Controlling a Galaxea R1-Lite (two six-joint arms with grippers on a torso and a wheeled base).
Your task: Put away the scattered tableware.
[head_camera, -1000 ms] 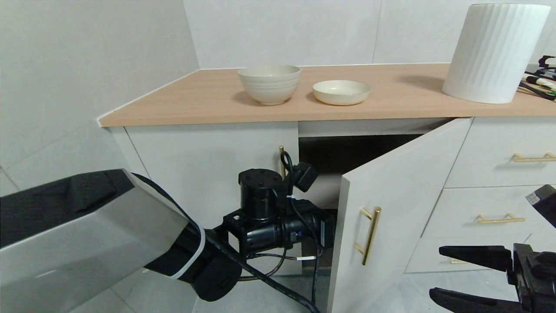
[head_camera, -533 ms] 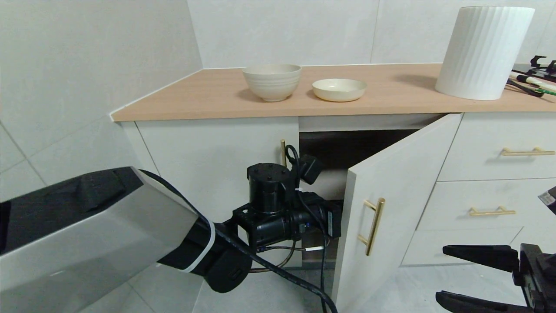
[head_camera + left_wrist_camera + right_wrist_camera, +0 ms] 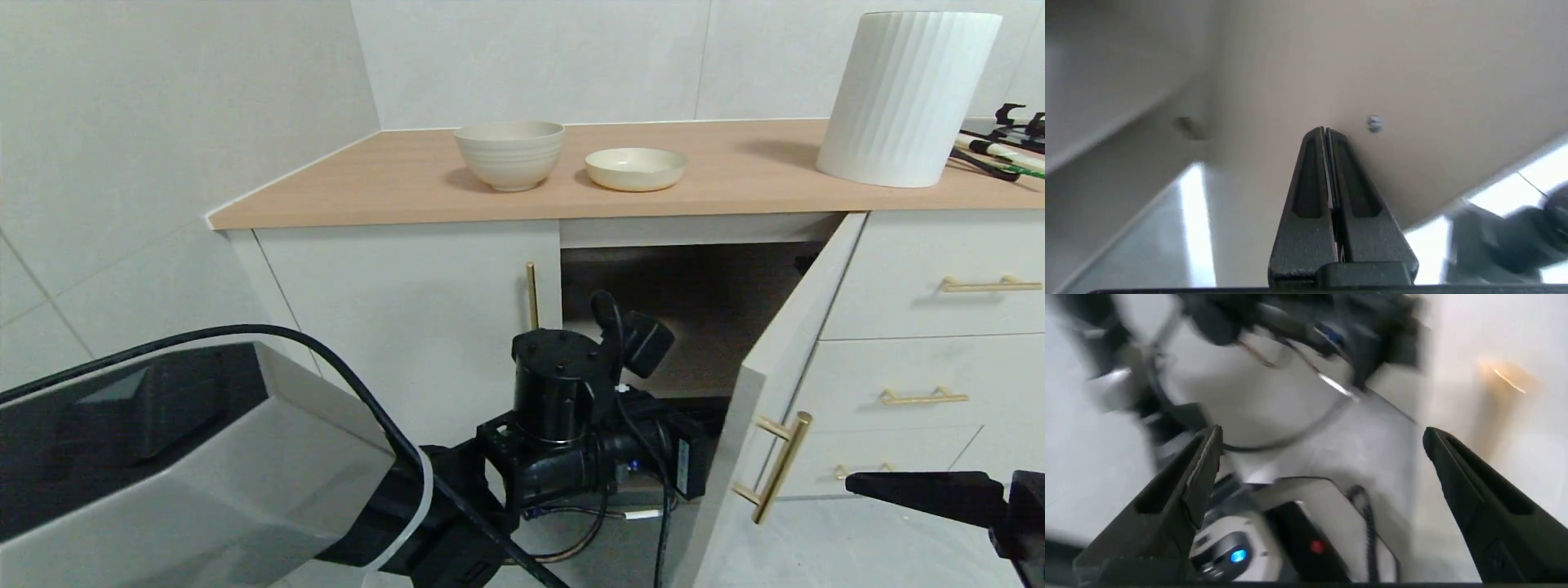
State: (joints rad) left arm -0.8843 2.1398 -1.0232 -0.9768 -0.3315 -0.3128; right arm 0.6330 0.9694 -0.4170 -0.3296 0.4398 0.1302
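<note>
The counter (image 3: 392,192) runs well above both pairs of jaws. The open cabinet door (image 3: 775,384) faces the left gripper (image 3: 1325,143), its jaws pressed together, empty. The right gripper (image 3: 1319,453) gapes wide, empty. On the counter sit the bowl (image 3: 509,153) and, beside it, the smaller dish (image 3: 636,168).

Head camera looks down at the cabinet (image 3: 392,318); wrist cameras sit close by its door (image 3: 796,343).

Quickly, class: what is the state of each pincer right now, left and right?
Left pincer: closed, holding nothing.
Right pincer: open, holding nothing.
</note>
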